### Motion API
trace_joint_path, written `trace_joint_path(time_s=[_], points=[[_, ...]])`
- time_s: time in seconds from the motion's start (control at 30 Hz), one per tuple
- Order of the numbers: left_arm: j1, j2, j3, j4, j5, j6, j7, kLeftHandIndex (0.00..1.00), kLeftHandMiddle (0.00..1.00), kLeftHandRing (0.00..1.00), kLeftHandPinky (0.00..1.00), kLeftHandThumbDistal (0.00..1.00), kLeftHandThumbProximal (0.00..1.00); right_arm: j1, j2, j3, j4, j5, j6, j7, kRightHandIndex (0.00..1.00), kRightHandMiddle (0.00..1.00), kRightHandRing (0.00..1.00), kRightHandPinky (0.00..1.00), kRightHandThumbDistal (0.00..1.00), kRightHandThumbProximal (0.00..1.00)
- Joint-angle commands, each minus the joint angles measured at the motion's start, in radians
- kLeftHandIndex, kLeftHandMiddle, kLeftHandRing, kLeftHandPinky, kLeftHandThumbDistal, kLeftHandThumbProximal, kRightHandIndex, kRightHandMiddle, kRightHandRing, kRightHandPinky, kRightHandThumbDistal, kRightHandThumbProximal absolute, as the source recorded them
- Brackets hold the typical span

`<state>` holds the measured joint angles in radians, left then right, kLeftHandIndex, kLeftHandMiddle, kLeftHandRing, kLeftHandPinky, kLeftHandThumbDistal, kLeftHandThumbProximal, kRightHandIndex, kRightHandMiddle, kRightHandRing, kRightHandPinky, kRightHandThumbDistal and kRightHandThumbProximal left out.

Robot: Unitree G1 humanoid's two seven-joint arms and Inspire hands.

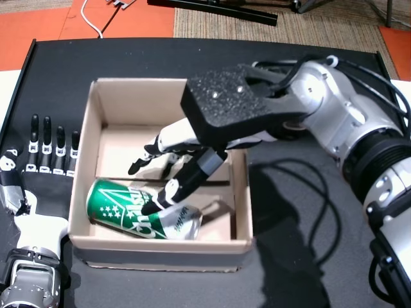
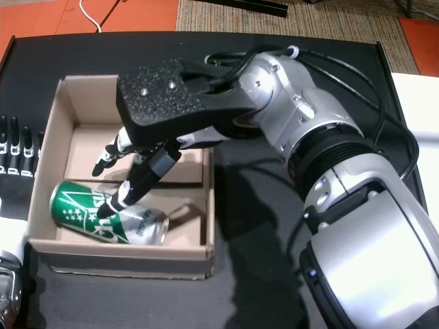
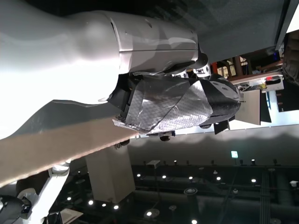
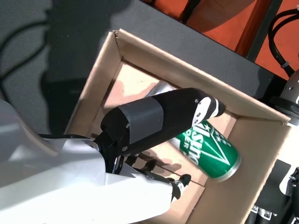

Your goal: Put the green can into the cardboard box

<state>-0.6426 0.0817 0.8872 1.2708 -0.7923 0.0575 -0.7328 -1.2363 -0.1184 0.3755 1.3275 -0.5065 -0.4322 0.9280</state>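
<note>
One green can – one cardboard box

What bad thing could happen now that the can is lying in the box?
1. The right hand is open over the green can, with a fingertip at or very near it. Pulling out carelessly might roll or drag the can.
2. The fingers reach down inside the cardboard box, so lifting sideways could catch a wall and shift the box.
3. The left hand lies flat right beside the box and could get bumped.
</note>
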Motion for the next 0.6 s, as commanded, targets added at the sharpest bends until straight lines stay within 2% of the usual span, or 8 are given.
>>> trace_joint_path(time_s=[0.0, 0.2, 0.3, 0.37, 0.43, 0.5, 0.53, 0.57], points=[[0.06, -0.04, -0.003, 0.04, 0.003, 0.013, 0.034, 0.47, 0.47, 0.58, 0.73, 0.06, 0.88, -0.014, -0.009, -0.012, -0.005, 0.025, -0.002, 0.004, 0.86, 0.95, 1.0, 1.0, 0.97, 0.62], [0.058, -0.037, -0.004, 0.042, 0.003, 0.019, 0.035, 0.48, 0.48, 0.57, 0.71, 0.06, 0.89, -0.013, -0.01, -0.02, -0.008, 0.037, -0.006, -0.01, 0.83, 0.93, 1.0, 1.0, 0.91, 0.59], [0.057, -0.036, -0.005, 0.041, 0.004, 0.015, 0.033, 0.47, 0.47, 0.57, 0.71, 0.05, 0.89, -0.015, -0.012, -0.021, -0.011, 0.039, -0.003, -0.028, 0.83, 0.94, 1.0, 1.0, 0.92, 0.56], [0.056, -0.037, -0.008, 0.041, 0.007, 0.007, 0.042, 0.48, 0.47, 0.57, 0.71, 0.05, 0.9, -0.016, -0.016, -0.028, -0.014, 0.045, -0.001, -0.048, 0.82, 0.93, 1.0, 1.0, 0.97, 0.54], [0.056, -0.038, -0.009, 0.04, 0.007, 0.005, 0.043, 0.48, 0.47, 0.57, 0.71, 0.05, 0.91, -0.011, -0.022, -0.033, -0.027, 0.044, -0.01, -0.127, 0.81, 0.9, 0.98, 0.99, 1.0, 0.47], [0.056, -0.039, -0.007, 0.04, 0.003, 0.009, 0.038, 0.5, 0.48, 0.56, 0.72, 0.05, 0.91, 0.023, -0.032, -0.039, -0.064, 0.026, -0.078, -0.353, 0.72, 0.9, 1.0, 0.97, 0.99, 0.36], [0.058, -0.038, -0.008, 0.041, 0.004, 0.01, 0.03, 0.51, 0.49, 0.57, 0.73, 0.05, 0.91, 0.043, -0.041, -0.035, -0.085, 0.006, -0.134, -0.493, 0.72, 0.88, 0.99, 0.96, 0.95, 0.33], [0.059, -0.038, -0.009, 0.041, 0.005, 0.014, 0.021, 0.53, 0.5, 0.58, 0.75, 0.06, 0.92, 0.057, -0.052, -0.024, -0.107, -0.024, -0.187, -0.637, 0.76, 0.88, 0.98, 0.98, 0.91, 0.33]])
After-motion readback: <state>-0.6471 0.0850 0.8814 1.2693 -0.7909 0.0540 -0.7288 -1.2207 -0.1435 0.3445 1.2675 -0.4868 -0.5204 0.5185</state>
